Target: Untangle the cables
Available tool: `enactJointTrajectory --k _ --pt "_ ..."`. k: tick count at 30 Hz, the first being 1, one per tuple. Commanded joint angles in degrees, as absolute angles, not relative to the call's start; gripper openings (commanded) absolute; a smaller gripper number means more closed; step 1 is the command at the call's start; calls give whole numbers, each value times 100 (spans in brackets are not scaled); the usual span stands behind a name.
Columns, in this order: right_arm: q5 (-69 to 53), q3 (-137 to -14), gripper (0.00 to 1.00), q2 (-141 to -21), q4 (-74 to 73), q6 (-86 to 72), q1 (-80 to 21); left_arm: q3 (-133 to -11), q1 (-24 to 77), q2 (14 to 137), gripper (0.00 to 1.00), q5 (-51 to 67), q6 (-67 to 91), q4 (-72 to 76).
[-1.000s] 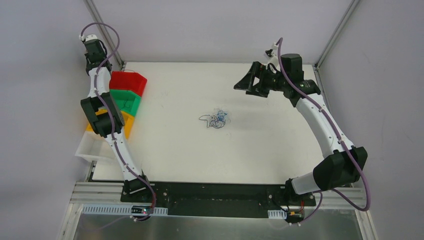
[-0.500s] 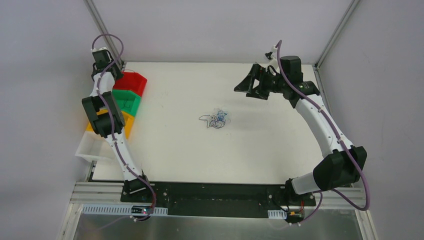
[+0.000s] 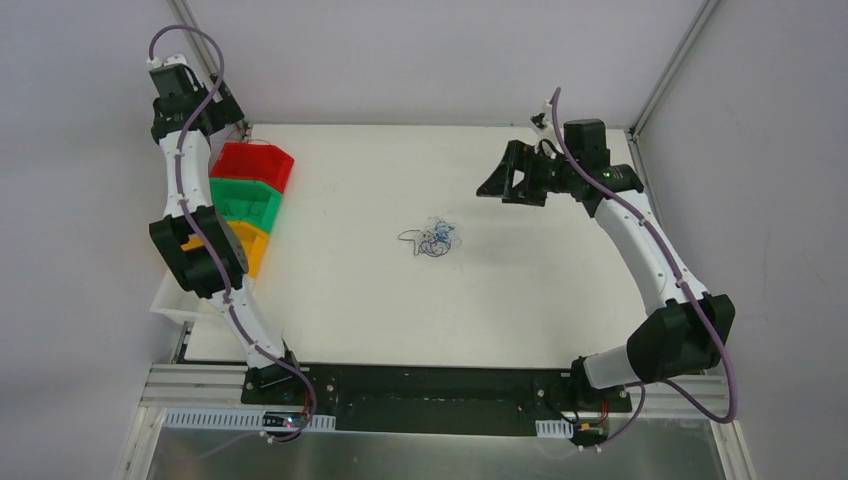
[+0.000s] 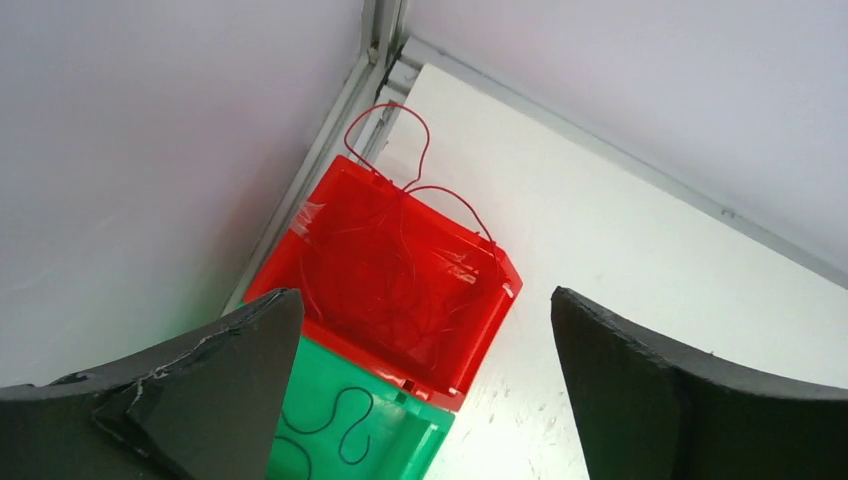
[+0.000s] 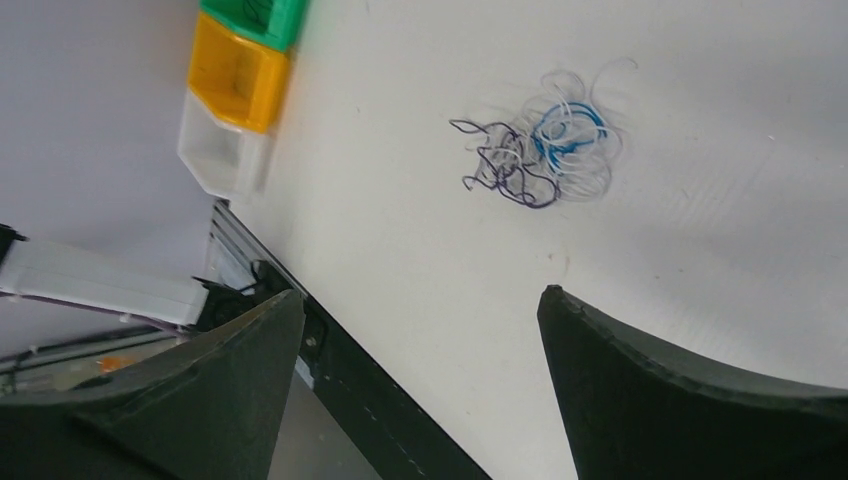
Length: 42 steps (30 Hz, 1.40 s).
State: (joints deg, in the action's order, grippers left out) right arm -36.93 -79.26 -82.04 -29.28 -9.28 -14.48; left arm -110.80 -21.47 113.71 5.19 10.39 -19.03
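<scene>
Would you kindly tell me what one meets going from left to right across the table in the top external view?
red bin → cable tangle → right arm's fingers. The green and yellow bins overlap the red one in this direction, so they are left out.

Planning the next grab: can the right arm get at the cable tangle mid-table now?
Probably yes: the right pincer is open and empty, and nothing stands between it and the cable tangle.

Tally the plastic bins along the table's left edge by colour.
red plastic bin: 1
green plastic bin: 1
yellow plastic bin: 1
white plastic bin: 1
Total: 4
</scene>
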Motion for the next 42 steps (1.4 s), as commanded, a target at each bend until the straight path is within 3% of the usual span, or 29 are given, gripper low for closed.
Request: enactJointTrajectory --k 1,3,8,16,18,23,32,42 --pt "-3650 -8048 90 -8422 -3905 482 -1395 -11288 -2190 10674 99 648 628 -2537" --pt "-3586 -8051 90 -8616 -4165 806 -1389 -11171 -2197 10484 99 963 584 -2658" --pt "-3733 -8248 85 -9339 -4468 1041 -1419 -10654 -1963 10097 99 3638 324 -3082" --pt "-3990 -9352 73 -10971 -4524 969 -1792 -9382 46 10262 99 4731 270 -3296" --pt "-4088 -9455 71 -11216 -4368 861 -1925 -9193 535 10490 95 4951 257 -3236" --pt "-4092 -9598 70 -11700 -3899 524 -2219 -8916 1282 11061 79 5062 135 -3050" --pt "-3781 -9896 69 -12383 -3264 183 -2399 -8410 1514 11542 63 4944 -315 -2634" --pt "-3565 -9887 68 -12671 -2935 32 -2554 -8216 1721 11749 56 4733 -1112 -2364"
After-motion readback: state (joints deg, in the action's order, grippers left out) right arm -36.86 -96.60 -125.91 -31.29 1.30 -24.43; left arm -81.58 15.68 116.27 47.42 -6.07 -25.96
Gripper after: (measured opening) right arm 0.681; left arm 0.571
